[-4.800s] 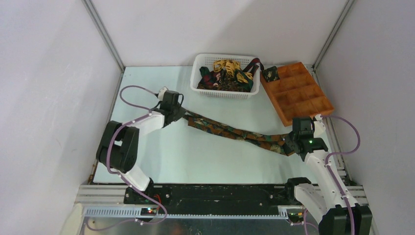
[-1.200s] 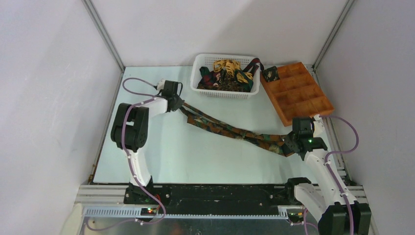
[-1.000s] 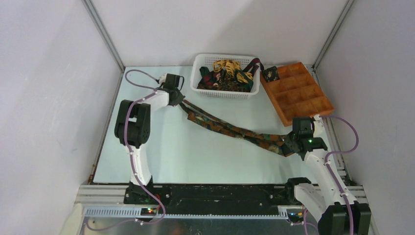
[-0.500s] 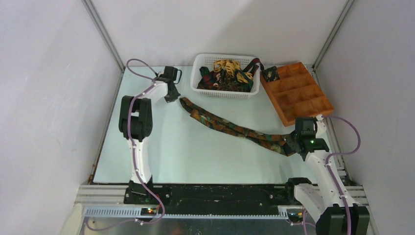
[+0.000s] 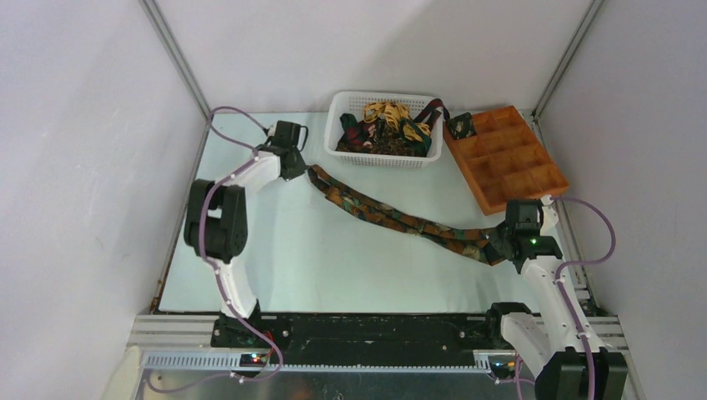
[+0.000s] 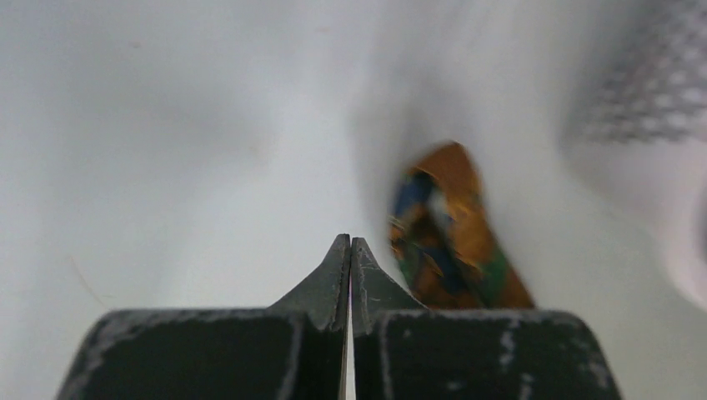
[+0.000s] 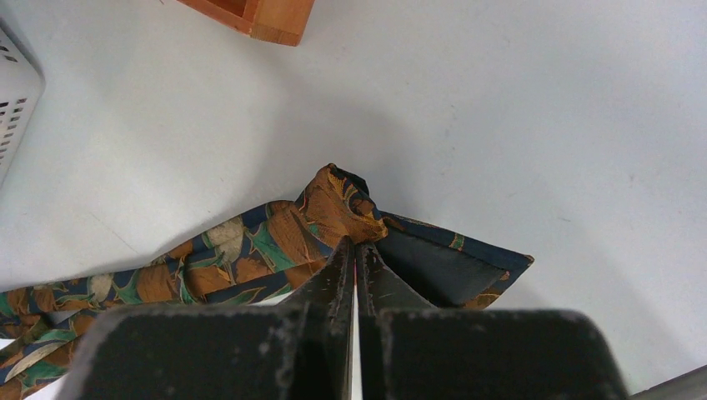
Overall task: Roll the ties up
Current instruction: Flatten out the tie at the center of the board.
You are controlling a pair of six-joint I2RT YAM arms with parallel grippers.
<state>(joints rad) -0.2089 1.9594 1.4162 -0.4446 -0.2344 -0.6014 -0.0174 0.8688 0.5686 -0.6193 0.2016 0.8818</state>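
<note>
**Tie mostly flat on table; right gripper pinching it, left gripper off it**

- Tie (image 5: 400, 221): dark green, brown and orange pattern. It lies stretched in a slanting line across the table (image 5: 333, 275). It runs from a spot near the basket's left front corner down to the right side, near the tray's near corner.
- Right gripper (image 7: 354, 246): fingers pressed together on the tie's right end. The fabric is bunched into a small raised pucker at the tips. Beside the pucker the end is folded back, showing plain dark lining. This part is held a little above the table, apart from the tray.
- Left gripper (image 6: 350, 242): fingers pressed tight together with nothing between them. The tie's other end is a pointed orange tip, just to the right of the fingertips in the wrist view. That view is blurred, so I cannot tell whether the tips touch the table.
- Basket (image 5: 379, 159): white, at the far edge of the table. It holds a loose heap of ties (image 5: 385, 127) in yellow-gold and dark patterned cloth. A maroon one hangs over the right rim toward the tray.
- Tray (image 5: 521, 171): orange-brown, just right of the basket and set at an angle. One dark coil (image 5: 460, 126) sits in its far-left compartment.
</note>
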